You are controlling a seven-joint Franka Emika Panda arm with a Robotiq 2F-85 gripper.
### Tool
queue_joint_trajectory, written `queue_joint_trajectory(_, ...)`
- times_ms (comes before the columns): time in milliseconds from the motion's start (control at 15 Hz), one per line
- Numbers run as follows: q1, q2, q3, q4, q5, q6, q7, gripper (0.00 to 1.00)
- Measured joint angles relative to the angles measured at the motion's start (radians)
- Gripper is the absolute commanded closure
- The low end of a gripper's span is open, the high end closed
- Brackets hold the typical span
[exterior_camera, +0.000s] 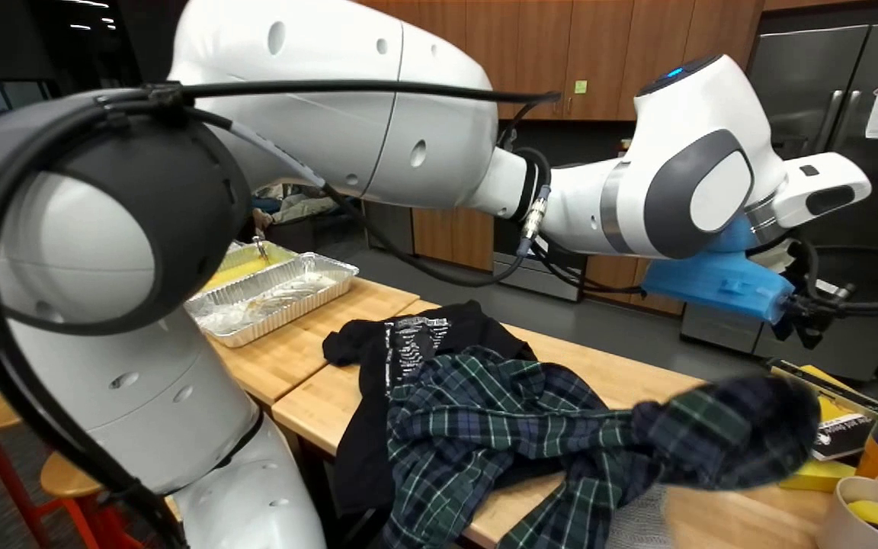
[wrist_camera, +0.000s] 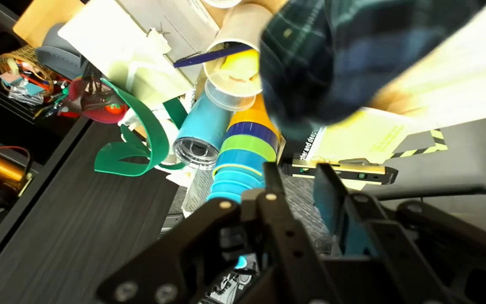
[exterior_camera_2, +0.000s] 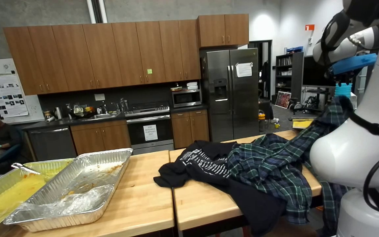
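Plaid shirt (exterior_camera: 500, 412): lies crumpled on the tabletop (exterior_camera: 622, 372), partly over a black T-shirt (exterior_camera: 424, 339). Its raised, blurred end is at 7 o'clock from the hand (wrist_camera: 297, 173) in an exterior view, and between 12 and 1 o'clock in the wrist view. Hand: fingers parted and released, nothing between them; a gap separates them from the cloth.

Edges and room: in an exterior view, folds drop past the tabletop edge at 7 o'clock from the shirt's middle; a strip of wood shows along the far edge at 2 o'clock. In the wrist view, stacked cups (wrist_camera: 243, 157) take up room at 10 o'clock from the fingertips.

Materials: shirt, soft cloth, green-and-navy check; T-shirt, black with white print; tabletop, pale wood; cups, round, in coloured bands.
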Motion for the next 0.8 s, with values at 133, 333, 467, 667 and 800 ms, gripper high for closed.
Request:
queue_joint_trajectory(133, 0.01, 0.015, 0.023, -0.013, -0.02, 0.0, 0.011, 0.26)
queue_joint_trajectory(333, 0.053, 0.031, 0.056, -0.072, -0.023, 0.027, 0.004, 0.05)
queue_joint_trajectory(467, 0.092, 0.034, 0.082, -0.133, -0.025, 0.071, -0.007, 0.0)
queue_joint_trajectory(667, 0.158, 0.031, 0.124, -0.229, -0.021, 0.163, -0.042, 0.0)
queue_joint_trajectory(800, 0.203, 0.025, 0.156, -0.282, -0.019, 0.214, -0.073, 0.0)
